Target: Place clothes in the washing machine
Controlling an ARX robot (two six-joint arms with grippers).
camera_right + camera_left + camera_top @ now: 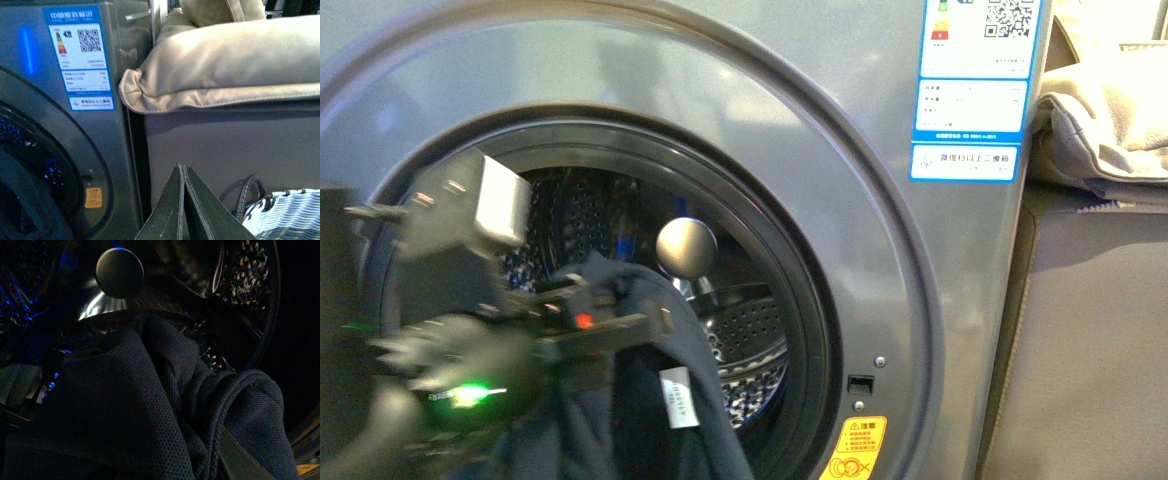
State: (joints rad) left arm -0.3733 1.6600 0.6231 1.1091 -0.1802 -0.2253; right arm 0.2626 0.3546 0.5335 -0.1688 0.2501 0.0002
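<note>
1. Navy-blue mesh-knit garment (pixel 125 405) fills the left wrist view, bunched right before the lens, with the perforated steel drum (pixel 245 285) behind it.
2. In the front view, the garment hangs over the dark rubber gasket (pixel 807 300) at about 7 o'clock of the round porthole of the large silver-grey washing machine (pixel 800 90). Its top fold is past the rim, while its lower part and white tag (pixel 678 397) drape outside.
3. The blurred left gripper (pixel 630 330), at 8 o'clock of the opening, is buried in the cloth. It is clamped on it.
4. The right gripper (pixel 182 200) has its fingers pressed together on nothing. It is away from the porthole, beside a woven white basket (pixel 285 215) and a grey upholstered sofa.
5. Loading looks about halfway. The garment must go deeper into the drum and be released. It is not visible whether the basket holds more clothes.
</note>
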